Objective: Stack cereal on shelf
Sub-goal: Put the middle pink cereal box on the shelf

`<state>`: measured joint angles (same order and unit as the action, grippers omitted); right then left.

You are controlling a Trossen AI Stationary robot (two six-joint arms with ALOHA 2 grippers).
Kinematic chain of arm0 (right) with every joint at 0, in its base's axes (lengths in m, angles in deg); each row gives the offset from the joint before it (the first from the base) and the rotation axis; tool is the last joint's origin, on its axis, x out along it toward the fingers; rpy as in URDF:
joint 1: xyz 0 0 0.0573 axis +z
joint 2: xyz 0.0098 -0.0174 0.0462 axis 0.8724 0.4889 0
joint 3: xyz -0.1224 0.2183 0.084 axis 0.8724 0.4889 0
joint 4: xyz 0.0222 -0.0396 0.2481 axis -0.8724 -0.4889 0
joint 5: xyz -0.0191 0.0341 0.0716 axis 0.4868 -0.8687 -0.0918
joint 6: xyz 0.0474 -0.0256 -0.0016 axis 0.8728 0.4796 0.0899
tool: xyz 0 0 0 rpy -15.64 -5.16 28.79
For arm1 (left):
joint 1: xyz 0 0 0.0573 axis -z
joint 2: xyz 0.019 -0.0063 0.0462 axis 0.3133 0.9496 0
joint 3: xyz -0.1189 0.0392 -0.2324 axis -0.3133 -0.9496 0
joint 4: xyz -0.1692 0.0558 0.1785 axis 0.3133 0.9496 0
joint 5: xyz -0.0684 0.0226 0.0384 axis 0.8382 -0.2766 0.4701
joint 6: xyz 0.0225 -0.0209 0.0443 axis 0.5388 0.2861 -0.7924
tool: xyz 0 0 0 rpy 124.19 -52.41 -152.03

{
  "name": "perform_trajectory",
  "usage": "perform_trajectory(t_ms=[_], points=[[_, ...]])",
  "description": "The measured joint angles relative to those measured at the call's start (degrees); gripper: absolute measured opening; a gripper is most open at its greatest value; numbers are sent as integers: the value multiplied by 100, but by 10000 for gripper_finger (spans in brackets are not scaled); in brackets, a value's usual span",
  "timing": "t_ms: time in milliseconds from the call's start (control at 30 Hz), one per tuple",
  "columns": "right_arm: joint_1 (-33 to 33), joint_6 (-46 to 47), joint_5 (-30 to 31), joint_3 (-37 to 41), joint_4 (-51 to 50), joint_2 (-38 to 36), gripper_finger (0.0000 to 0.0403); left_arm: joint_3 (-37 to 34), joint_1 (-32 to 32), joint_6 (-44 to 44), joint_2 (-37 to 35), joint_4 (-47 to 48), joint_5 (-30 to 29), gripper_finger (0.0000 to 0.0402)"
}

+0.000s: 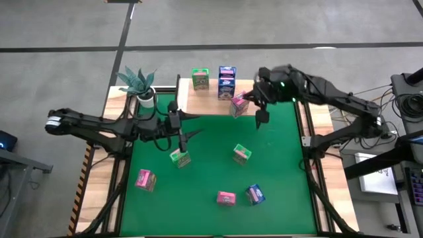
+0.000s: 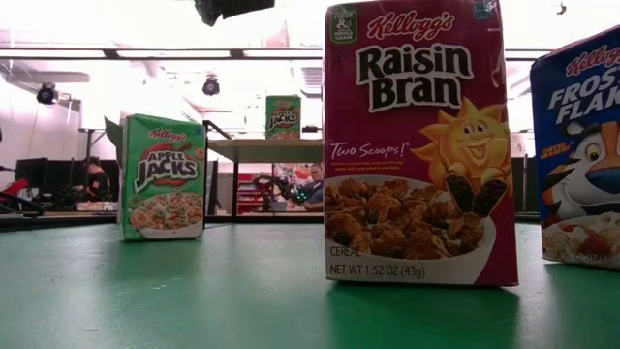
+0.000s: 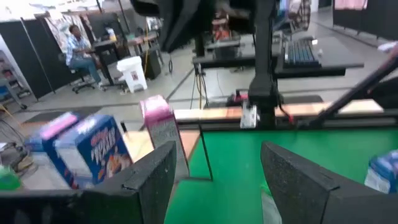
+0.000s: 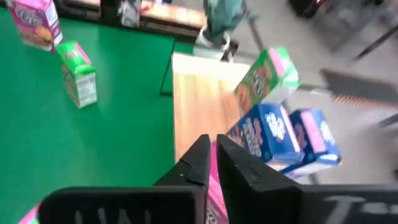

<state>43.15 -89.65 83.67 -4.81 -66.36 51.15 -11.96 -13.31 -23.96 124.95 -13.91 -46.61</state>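
Note:
The shelf (image 1: 205,102), a light wood plank on black legs, stands at the table's far edge. On it are a green cereal box (image 1: 200,79), blue ones (image 1: 227,82) and a tilted pink one (image 1: 238,106) at its right end. My right gripper (image 4: 213,152) is shut and hovers just over that pink box (image 4: 216,194). My left gripper (image 3: 217,165) is open and level above the table's middle (image 1: 190,127), pointing toward the table's right side with nothing between its fingers. Loose boxes stand on the green table: two green (image 1: 180,157) (image 1: 242,154), two pink (image 1: 145,179) (image 1: 226,197) and one blue (image 1: 255,194). My right gripper's shut fingers (image 4: 198,163) stand right above the pink box's top, coming at it on a downward slant from the table's right. The fingers hide the spot, so I cannot tell whether they touch the box.
A potted plant (image 1: 142,89) stands at the shelf's left end. In the low view a Raisin Bran box (image 2: 417,145), an Apple Jacks box (image 2: 163,176) and a Frosted Flakes box (image 2: 581,155) stand close to the camera. People sit in the room beyond the table.

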Motion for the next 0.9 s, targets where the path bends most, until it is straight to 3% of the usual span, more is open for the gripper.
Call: perform_trajectory(t_ms=[167,367,533,700,900], points=[[-651,-46,-790,-534,-673,518,97,-199,0,100,-151,-33,0,217],[-931,-477,-911,-871,-1112,1059,206,-326,0,215,-157,-130,2,217],[-922,-916,-938,-1057,-1575,1466,274,-336,0,270,-149,-129,2,217],[-947,-1108,-659,-1097,-1704,1682,307,-336,0,276,-148,-128,2,217],[-947,-1219,-636,-1095,-1726,1781,300,-336,0,313,-133,-129,2,217]])
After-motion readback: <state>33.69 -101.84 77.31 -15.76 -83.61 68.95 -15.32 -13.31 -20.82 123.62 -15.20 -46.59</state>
